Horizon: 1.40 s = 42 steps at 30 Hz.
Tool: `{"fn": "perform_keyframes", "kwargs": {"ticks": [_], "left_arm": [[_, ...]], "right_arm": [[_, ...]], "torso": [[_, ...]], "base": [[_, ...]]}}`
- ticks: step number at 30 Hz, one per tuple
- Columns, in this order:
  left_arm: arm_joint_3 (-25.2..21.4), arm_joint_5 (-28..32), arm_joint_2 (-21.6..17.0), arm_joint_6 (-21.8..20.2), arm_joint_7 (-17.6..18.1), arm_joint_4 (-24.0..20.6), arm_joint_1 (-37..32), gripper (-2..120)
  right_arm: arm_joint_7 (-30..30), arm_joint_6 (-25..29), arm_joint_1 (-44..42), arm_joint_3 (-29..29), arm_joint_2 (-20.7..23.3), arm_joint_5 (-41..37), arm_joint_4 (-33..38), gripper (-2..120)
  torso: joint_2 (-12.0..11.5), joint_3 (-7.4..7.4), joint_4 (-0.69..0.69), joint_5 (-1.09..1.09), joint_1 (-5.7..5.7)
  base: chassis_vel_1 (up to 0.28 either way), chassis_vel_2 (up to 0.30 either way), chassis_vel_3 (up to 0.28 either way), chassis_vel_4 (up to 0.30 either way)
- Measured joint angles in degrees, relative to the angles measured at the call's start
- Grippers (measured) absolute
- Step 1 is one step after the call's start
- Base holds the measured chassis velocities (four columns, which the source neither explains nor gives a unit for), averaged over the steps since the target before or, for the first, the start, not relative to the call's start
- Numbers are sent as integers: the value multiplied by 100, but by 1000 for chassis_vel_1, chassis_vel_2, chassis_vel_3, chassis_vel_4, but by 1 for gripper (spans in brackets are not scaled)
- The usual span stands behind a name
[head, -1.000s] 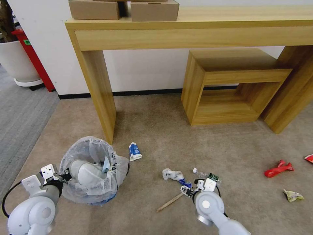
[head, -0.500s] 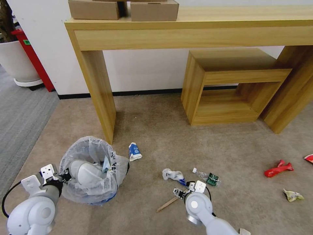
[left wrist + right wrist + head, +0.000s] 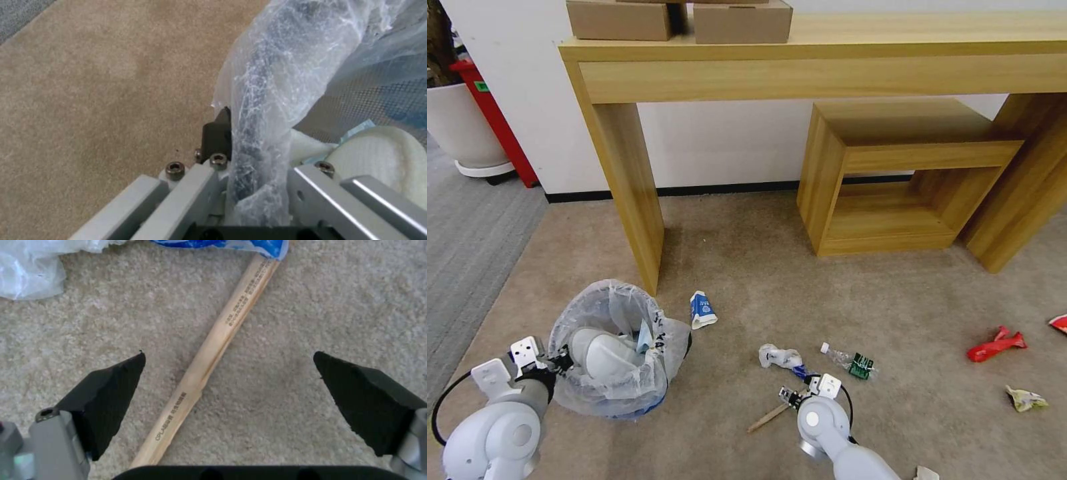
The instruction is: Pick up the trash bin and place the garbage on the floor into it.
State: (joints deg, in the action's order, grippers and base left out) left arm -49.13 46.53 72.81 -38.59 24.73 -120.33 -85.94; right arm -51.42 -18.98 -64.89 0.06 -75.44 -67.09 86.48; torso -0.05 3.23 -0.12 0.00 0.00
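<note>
Right gripper [image 3: 229,373], jaws apart, had come down to straddle the wooden stick [image 3: 209,351] for pickup, while the left gripper [image 3: 249,146] clamped the trash bin [image 3: 610,347] rim on the floor [image 3: 747,267].

Beige carpet [image 3: 747,267]; whitish translucent bin bag [image 3: 610,350]; pale wooden stick [image 3: 209,350], black print; red wrapper [image 3: 997,345]; blue-white carton [image 3: 702,310].

Head camera high, facing forward and down over the floor [image 3: 747,267], left wrist camera close against the trash bin [image 3: 276,83] rim, right wrist camera close above the wooden stick [image 3: 209,350], both spots shared with the head view.
</note>
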Motion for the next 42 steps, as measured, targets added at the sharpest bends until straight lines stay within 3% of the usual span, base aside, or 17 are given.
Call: {"fn": "perform_keyframes", "kwargs": {"ticks": [14, 30, 42], "left_arm": [[1, -6, 7, 6, 0, 1, 0, 1], [27, -9, 42, 17, 1, -9, 1, 1], [32, -4, 44, 35, 3, -40, 1, 1]], "right_arm": [[100, 127, 103, -68, -46, 130, -245, 89], [135, 200, 122, -181, -53, 298, -282, 47], [217, 208, 104, -251, -33, 468, -295, 37]], "torso": [[0, 0, 0, 0, 0], [0, 0, -1, 1, 0], [0, 0, 0, 1, 0]], "base": [[0, 0, 0, 0], [0, 0, 0, 0], [0, 0, 0, 0]]}}
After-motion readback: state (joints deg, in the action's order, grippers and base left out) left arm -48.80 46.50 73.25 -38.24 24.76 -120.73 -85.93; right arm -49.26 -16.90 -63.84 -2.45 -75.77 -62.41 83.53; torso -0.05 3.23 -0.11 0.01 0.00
